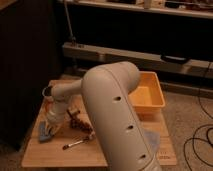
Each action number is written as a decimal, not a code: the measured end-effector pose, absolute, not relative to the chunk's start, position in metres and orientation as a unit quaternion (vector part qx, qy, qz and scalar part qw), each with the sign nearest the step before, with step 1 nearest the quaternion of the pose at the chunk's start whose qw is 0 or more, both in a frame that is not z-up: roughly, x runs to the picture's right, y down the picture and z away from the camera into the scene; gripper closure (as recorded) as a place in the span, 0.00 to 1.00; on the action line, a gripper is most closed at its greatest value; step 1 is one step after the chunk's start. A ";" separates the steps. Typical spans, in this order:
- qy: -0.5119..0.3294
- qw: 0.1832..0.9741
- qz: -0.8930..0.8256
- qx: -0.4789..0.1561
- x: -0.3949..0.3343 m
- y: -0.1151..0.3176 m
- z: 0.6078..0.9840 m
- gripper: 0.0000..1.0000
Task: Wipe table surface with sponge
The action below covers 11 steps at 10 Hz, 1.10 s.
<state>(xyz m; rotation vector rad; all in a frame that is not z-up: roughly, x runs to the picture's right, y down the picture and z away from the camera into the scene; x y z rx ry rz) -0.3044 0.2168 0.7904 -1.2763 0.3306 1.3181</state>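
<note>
The white arm point(117, 115) fills the middle of the view, bending down from the right foreground to the left side of the table point(55, 152). The table is a low top of light planks. An orange tray point(150, 97) sits at its far right corner, part hidden by the arm.

The sponge point(45, 132) lies flat on the wood near the table's front left corner. The gripper point(54, 122) is right over it, pressed down on or just above its right side. Whether it grips the sponge cannot be told.

Just right of the gripper is a heap of dark crumbs point(80, 122), not yet swept. A thin utensil point(76, 144) lies nearer the front edge, apart from the sponge.

As I judge it, the wipe has barely begun: the sponge is down on the table, but the crumbs sit in a tight heap and most of the planks are yet to be covered.

The sponge's long axis seems to run roughly front to back, along the left edge and a little skewed. Its right side faces the crumbs, though the gripper covers that side, so this is uncertain.
</note>
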 end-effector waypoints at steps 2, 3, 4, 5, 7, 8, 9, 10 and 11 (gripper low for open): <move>0.136 0.577 0.598 -0.540 -0.272 0.207 0.797 1.00; 0.137 0.568 0.609 -0.536 -0.257 0.209 0.794 1.00; 0.138 0.561 0.620 -0.532 -0.244 0.211 0.791 1.00; 0.143 0.550 0.633 -0.526 -0.226 0.216 0.784 1.00; 0.152 0.532 0.649 -0.522 -0.205 0.231 0.769 1.00; 0.153 0.525 0.655 -0.522 -0.197 0.239 0.761 1.00; 0.155 0.522 0.655 -0.524 -0.197 0.250 0.751 1.00; 0.156 0.522 0.651 -0.528 -0.203 0.260 0.742 1.00; 0.160 0.526 0.641 -0.536 -0.216 0.274 0.732 1.00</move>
